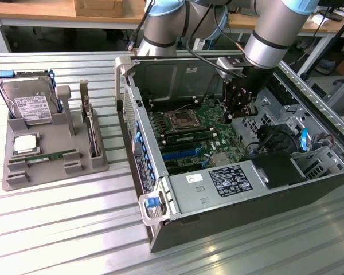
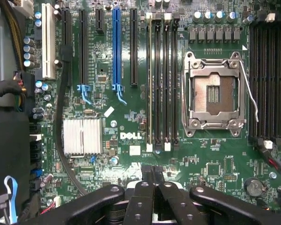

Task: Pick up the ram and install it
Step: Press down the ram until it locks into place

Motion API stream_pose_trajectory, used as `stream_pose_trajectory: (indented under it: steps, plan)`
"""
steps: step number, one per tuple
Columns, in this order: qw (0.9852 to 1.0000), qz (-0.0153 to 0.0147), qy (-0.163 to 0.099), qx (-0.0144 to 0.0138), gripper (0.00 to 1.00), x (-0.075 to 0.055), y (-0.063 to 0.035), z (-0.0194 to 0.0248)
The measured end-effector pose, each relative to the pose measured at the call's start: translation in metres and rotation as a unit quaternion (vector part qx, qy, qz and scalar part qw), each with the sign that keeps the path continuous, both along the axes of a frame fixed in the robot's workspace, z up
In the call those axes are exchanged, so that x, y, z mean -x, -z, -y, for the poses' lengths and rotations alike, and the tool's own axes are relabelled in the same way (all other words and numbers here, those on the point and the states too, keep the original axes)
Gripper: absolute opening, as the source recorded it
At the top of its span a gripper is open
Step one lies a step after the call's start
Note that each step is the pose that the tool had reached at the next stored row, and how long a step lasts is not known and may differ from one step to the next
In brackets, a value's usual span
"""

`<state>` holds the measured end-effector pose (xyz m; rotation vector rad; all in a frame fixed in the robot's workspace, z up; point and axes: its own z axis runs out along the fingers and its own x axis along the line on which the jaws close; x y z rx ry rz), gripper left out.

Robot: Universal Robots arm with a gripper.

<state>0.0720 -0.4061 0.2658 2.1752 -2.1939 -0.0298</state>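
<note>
Hovering gripper [image 1: 239, 112] clenched, empty, over motherboard [image 2: 131, 126] | ram [image 1: 51, 156] lying in grey tray [image 1: 57, 172], well apart | I'd approach the stick square, gripping its long edges.

Green motherboard [image 2: 131, 154] with fine pale printed tracing; one blue expansion slot [image 2: 115, 47] between black ones and a white slot [image 2: 48, 40] beside them. Silver finned heatsink [image 2: 83, 136]; silver-framed processor socket [image 2: 214, 93] with a dark centre. Black gripper [image 2: 153, 187], jaws shut. Grey ribbed worktop [image 1: 63, 229]; grey parts tray [image 1: 14, 177] at nine o'clock of the black-and-silver computer case [image 1: 218, 217], carrying the green ram [image 1: 51, 155] and a silver hard drive [image 1: 30, 102].
</note>
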Motion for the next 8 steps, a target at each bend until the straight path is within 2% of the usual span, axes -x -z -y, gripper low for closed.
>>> stream_pose_trajectory:
  steps: [5,8]
  plan:
    - [1.0,0.0,0.0,0.0,0.11,0.013,0.0076,0.0]
    - [1.0,0.0,0.0,-0.0002,0.11,0.019,0.0168,0.0]
